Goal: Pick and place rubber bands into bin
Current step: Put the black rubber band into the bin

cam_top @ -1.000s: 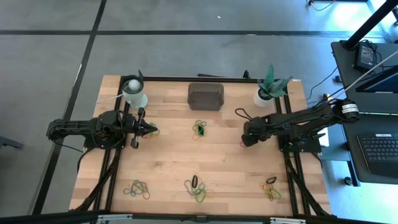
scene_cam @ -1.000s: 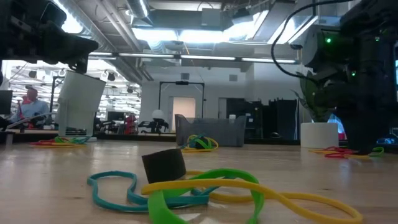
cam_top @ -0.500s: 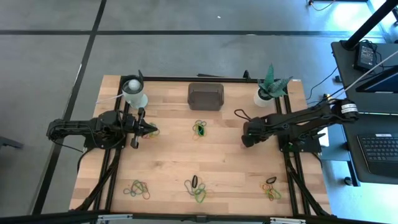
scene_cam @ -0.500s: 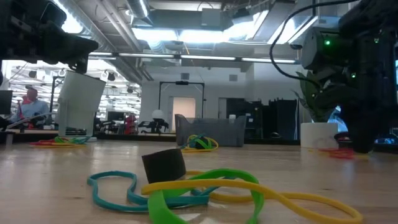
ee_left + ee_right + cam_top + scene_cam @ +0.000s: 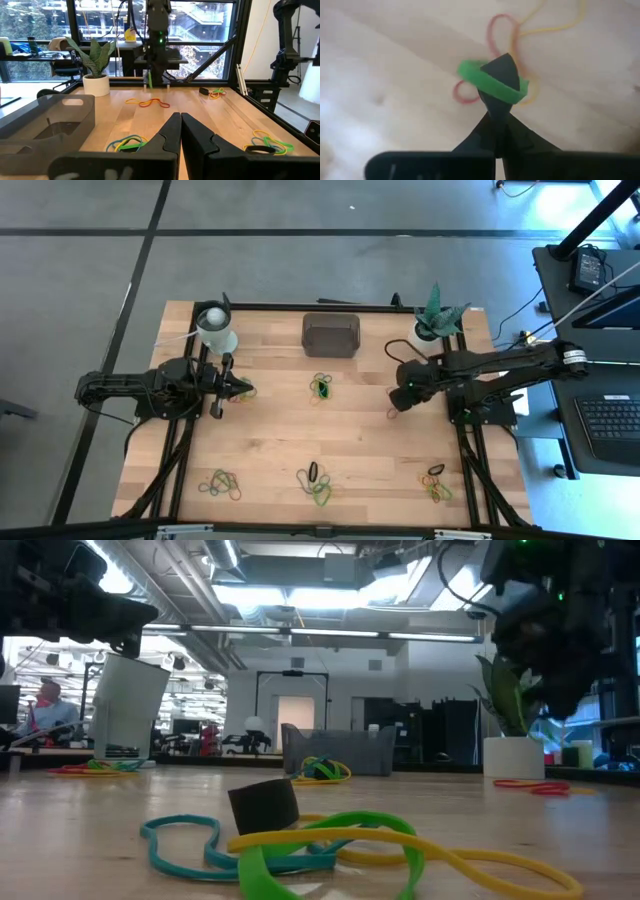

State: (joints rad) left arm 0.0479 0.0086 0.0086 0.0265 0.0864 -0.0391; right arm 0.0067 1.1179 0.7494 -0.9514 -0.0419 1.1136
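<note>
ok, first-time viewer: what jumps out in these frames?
The right gripper, raised above the table's right side near the plant pot, is shut on a green rubber band, with red and yellow bands left on the wood below. Small colourful band piles dot the wooden table. The dark bin sits at the far edge, centre.

The right gripper point(image 5: 398, 398) sits right of the frame centre in the high view, fingers pressed together. The left gripper point(image 5: 243, 389) rests at centre left, closed too.
</note>
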